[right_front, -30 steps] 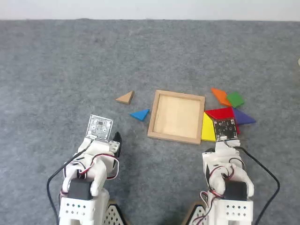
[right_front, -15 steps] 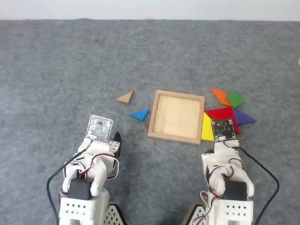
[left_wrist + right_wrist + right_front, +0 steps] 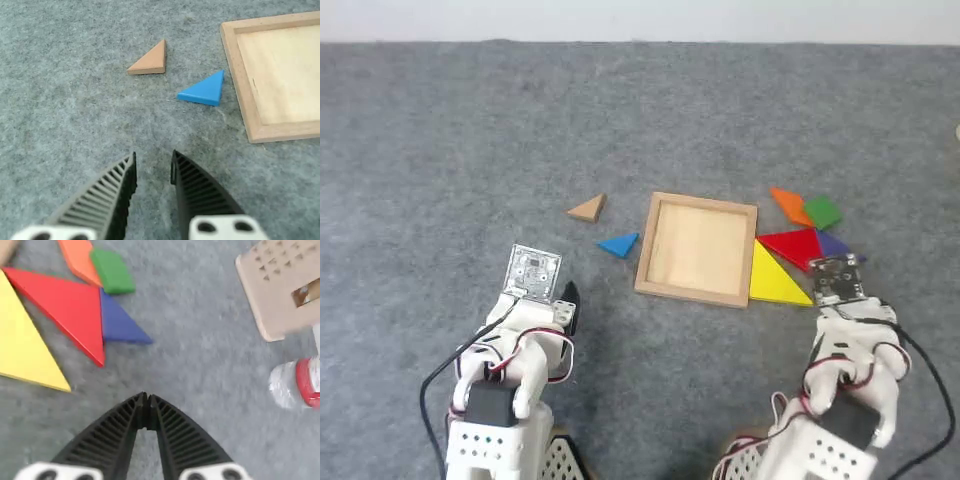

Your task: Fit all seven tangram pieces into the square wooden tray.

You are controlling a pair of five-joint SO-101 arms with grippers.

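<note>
The square wooden tray [image 3: 644,250] lies empty mid-table. To its left rest a brown triangle [image 3: 587,208] and a blue triangle [image 3: 619,244]. Right of it lie a yellow triangle [image 3: 775,281], a red triangle [image 3: 792,246], a purple triangle [image 3: 835,243], an orange piece [image 3: 788,204] and a green square [image 3: 822,212]. My left gripper [image 3: 152,164] hovers slightly open over bare carpet, short of the blue triangle [image 3: 205,90], the brown triangle [image 3: 150,60] and the tray [image 3: 239,85]. My right gripper [image 3: 145,402] is shut and empty, near the purple triangle [image 3: 120,320] and red triangle [image 3: 65,302].
Grey carpet covers the table. In the right wrist view a beige block [image 3: 280,285] and a clear bottle with a red cap [image 3: 295,385] lie off beyond the pieces. The red triangle [image 3: 22,350], green square [image 3: 112,271] and orange piece [image 3: 80,260] sit close together.
The right arm has swung to the right, off the yellow and red triangles, so the whole yellow triangle now shows. The left arm has not moved.
</note>
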